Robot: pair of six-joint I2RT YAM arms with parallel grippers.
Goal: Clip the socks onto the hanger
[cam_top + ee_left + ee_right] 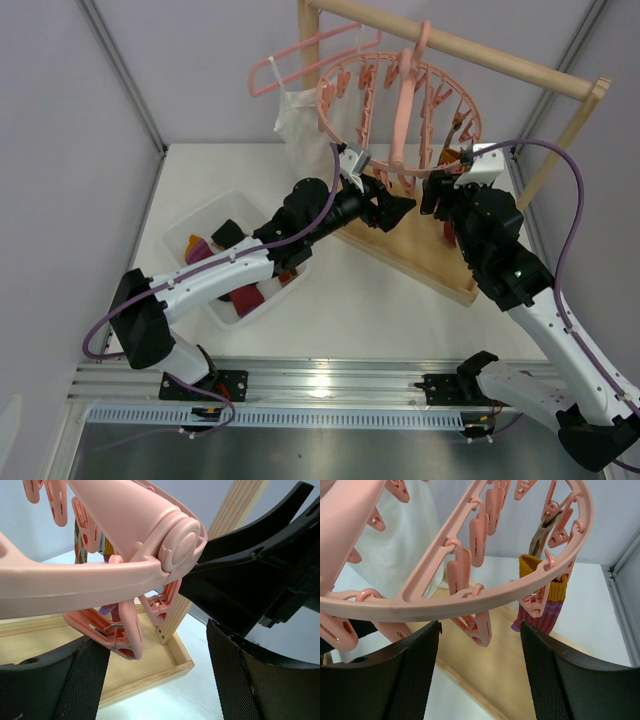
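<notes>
The round pink hanger [400, 100] hangs from a wooden rail. My left gripper [395, 210] is open and empty under its near rim. In the left wrist view its gripper [157, 641] has a dangling pink clip [117, 630] just above its left finger. My right gripper [440, 195] is open and empty, facing the left one. In the right wrist view a clip [477, 625] hangs between its open fingers [415, 670]. A maroon sock [540, 607] with a mustard cuff is clipped to the ring; an argyle sock [540, 535] is clipped behind it. More socks [245, 295] lie in a bin.
A white bin [190, 215] stands at the left under my left arm. The wooden rack's base tray [420, 255] lies below both grippers, its upright post [175, 615] close to the right gripper. A white camisole [297, 125] on a thin pink hanger hangs left of the round one.
</notes>
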